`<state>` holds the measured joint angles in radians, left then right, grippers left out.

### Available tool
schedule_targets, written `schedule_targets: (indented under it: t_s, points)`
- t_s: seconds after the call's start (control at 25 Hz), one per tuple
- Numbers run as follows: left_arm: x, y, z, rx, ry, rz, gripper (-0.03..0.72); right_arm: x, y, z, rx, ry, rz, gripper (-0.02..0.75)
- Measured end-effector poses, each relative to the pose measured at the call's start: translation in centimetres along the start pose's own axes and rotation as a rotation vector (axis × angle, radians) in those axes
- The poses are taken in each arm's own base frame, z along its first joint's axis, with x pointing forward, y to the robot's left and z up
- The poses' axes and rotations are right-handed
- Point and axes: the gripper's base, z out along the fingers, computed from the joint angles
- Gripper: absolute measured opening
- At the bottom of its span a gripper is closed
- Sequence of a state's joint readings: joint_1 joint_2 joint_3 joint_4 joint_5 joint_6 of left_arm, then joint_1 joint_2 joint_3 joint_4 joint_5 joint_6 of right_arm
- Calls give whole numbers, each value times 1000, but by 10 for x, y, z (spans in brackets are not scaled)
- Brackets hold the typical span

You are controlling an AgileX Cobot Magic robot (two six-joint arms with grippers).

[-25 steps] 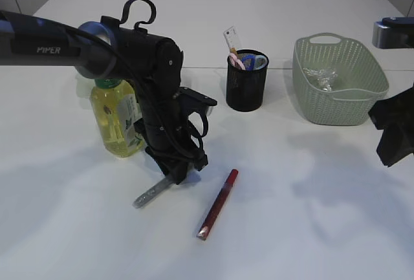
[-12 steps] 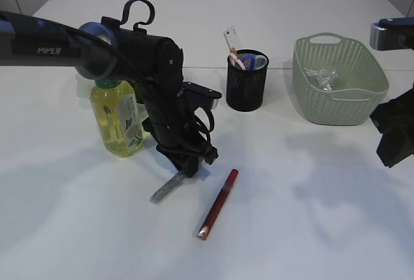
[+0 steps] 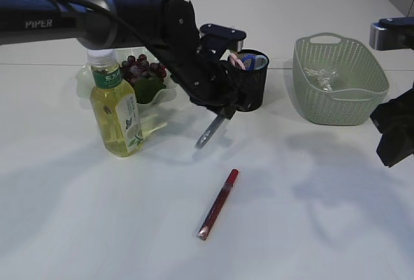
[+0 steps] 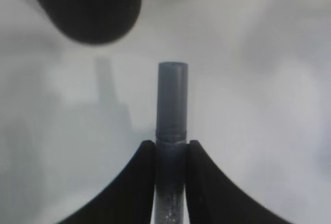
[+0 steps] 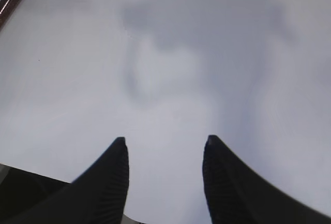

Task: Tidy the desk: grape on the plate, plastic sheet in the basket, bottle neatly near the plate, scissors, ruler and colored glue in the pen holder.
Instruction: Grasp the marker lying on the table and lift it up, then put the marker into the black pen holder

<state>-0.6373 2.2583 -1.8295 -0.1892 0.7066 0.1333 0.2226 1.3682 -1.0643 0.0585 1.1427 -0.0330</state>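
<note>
White tabletop [image 3: 323, 228] lies under your spread right gripper [image 5: 164, 154]; your left gripper [image 4: 171, 154] pinches a grey glue stick [image 4: 171, 105] between its fingers.

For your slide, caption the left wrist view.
Left gripper clamps a silver glue stick above the white table.

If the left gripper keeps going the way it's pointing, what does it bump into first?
Probably the bare table. The left gripper points down and right, and the grey glue stick it holds would touch first, though depth is hard to judge.
</note>
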Motion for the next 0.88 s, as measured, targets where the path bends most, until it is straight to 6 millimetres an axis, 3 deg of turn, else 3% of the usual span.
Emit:
schedule_targets:
  t_s: [0.24, 0.44, 0.6, 0.88]
  points:
    - [-51, -22, -27, -1, -395, 28, 138, 0, 0, 0, 0, -1, -2, 379]
    - [-77, -21, -44, -34, -732, 17, 138, 0, 0, 0, 0, -1, -2, 379]
    - [-84, -19, -45, -53, -867, 9, 137, 0, 0, 0, 0, -1, -2, 380]
    - [-82, -13, -20, -85, -964, 24, 137, 0, 0, 0, 0, -4, -6, 382]
